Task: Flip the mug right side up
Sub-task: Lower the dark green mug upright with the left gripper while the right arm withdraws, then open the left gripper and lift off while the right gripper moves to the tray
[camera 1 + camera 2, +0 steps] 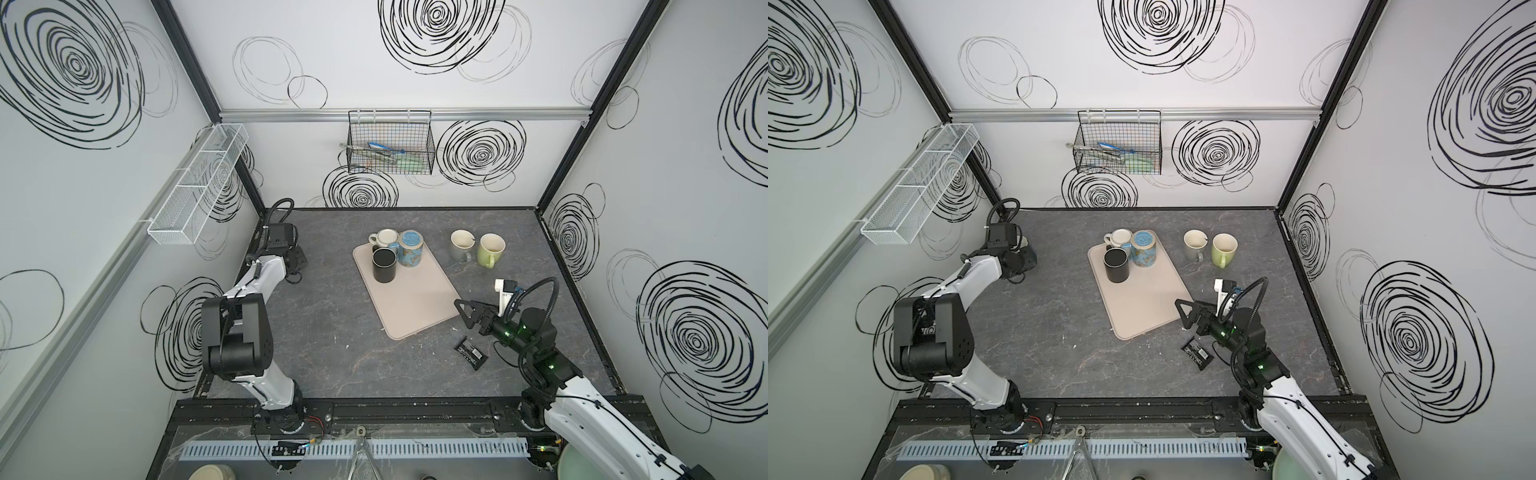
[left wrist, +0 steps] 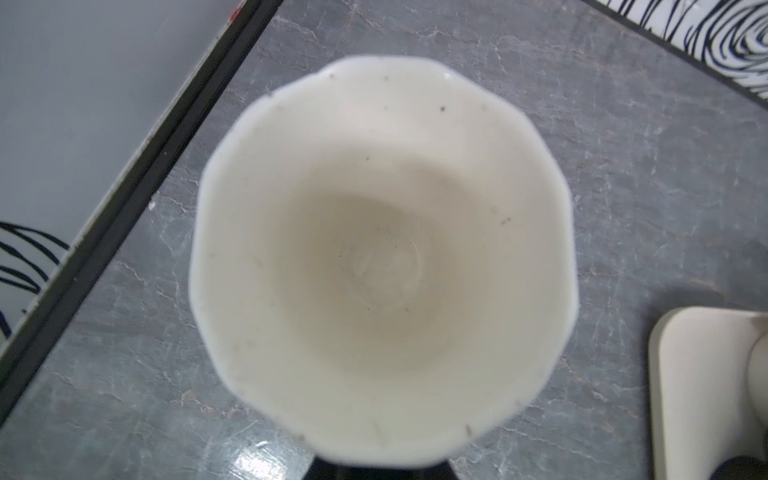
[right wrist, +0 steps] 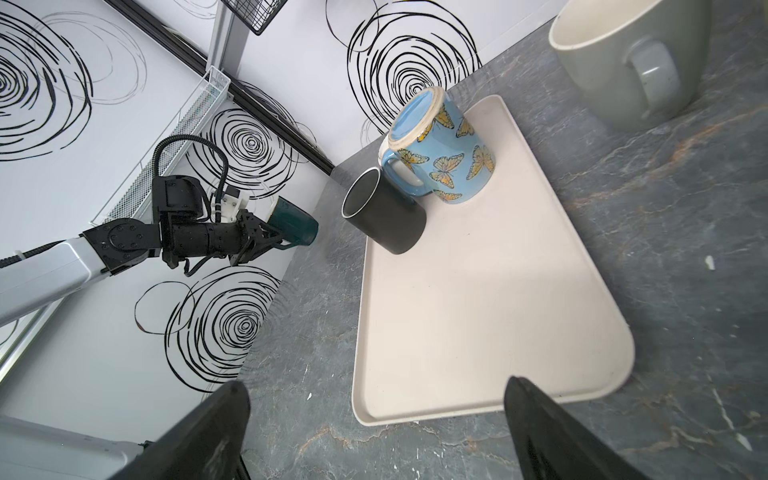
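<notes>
A dark teal mug (image 3: 295, 226) with a cream inside (image 2: 382, 266) is at the table's left rear. My left gripper (image 1: 1023, 259) is right at it. The left wrist view looks straight down into the mug's mouth, which hides the jaws. A blue butterfly mug (image 1: 410, 249) stands upside down on the beige tray (image 1: 415, 307), its base up in the right wrist view (image 3: 440, 149). My right gripper (image 1: 467, 309) hangs open and empty over the tray's near right corner (image 3: 374, 384).
A black mug (image 1: 383, 266) and a cream mug (image 1: 386, 237) share the tray's far end. A grey mug (image 1: 461, 245) and a green mug (image 1: 490, 249) stand mouth up to the right. A black packet (image 1: 471, 352) lies near the right arm. A wire basket (image 1: 390, 153) hangs on the back wall.
</notes>
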`<state>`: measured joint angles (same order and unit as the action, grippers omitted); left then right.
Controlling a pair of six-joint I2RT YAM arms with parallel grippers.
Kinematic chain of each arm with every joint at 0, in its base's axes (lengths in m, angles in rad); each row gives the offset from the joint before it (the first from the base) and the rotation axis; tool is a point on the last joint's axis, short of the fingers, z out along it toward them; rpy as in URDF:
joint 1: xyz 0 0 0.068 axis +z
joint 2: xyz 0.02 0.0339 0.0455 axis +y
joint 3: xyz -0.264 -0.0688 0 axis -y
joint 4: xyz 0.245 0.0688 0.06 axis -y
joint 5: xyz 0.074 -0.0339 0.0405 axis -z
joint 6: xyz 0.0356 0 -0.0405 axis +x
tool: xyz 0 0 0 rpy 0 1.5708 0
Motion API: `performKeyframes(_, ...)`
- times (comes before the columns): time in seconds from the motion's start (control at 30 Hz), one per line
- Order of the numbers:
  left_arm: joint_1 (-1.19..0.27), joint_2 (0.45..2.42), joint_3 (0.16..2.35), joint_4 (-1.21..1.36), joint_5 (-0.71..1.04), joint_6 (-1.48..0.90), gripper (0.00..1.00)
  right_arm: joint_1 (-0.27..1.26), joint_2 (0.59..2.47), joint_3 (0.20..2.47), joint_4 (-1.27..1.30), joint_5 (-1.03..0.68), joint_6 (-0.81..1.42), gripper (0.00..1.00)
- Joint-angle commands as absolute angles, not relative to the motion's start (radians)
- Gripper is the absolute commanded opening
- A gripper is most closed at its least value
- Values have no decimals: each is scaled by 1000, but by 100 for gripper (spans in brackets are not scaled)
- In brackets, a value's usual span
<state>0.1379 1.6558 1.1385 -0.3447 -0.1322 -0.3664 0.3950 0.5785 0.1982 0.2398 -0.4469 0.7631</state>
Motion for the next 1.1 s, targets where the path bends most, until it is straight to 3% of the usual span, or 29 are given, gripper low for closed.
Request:
performKeyframes(0.0,144,1647,1187,-274,-121,-341,75,388,594,194,283,-464,762,100)
performKeyframes(0.03,144,1647,1187,-275,-109,-328,98,388,601,195,285,-466,762,100)
performKeyframes(0.43,115,1549,1148,-330,-122,-322,96,374,599,203,246,-483,749,100)
performKeyframes(1.07,-141,1050,867,-431,-93,-326,96,388,632,222,100,-452,690,100)
